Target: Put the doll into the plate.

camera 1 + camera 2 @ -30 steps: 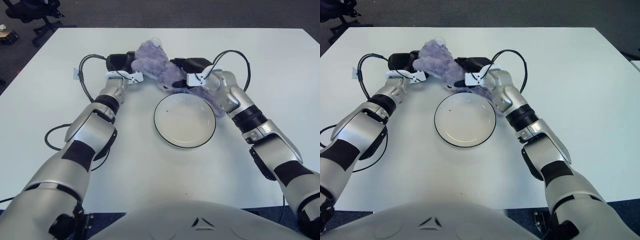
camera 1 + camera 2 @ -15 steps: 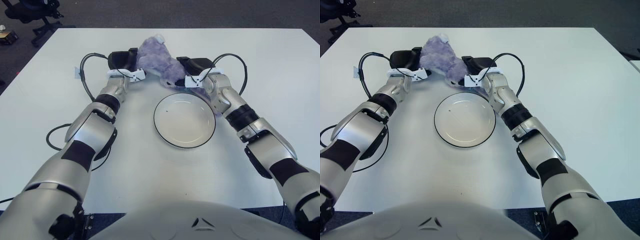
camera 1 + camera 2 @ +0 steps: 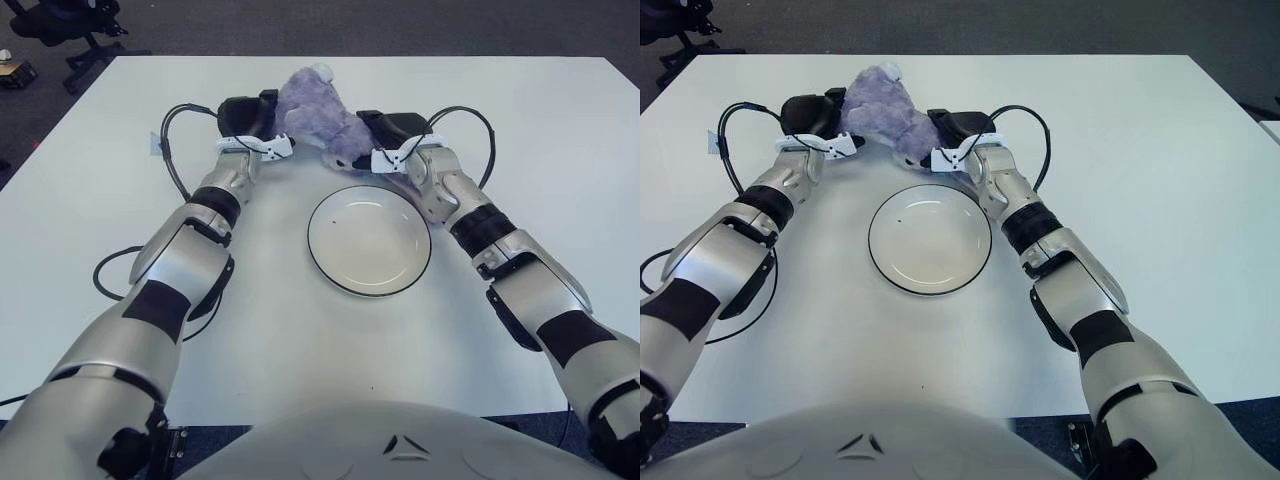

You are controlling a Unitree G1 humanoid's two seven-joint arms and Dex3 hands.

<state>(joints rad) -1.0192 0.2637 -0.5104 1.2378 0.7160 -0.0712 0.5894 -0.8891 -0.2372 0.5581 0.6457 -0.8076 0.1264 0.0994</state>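
Beyond plate (image 3: pixel 369 240) — left hand (image 3: pixel 250 117) | right hand (image 3: pixel 385 128) | left clasps doll (image 3: pixel 318 113), right still closing on it

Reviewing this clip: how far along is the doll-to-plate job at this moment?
Done: both hands have closed in on the purple doll, the left hand on its left side, the right hand on its right. In hand: the doll sits in the left hand's grip, the right still closing on it, at the far side of the table, beyond the plate. Left: the plate holds nothing, so the doll must be carried toward the robot and released inside it.
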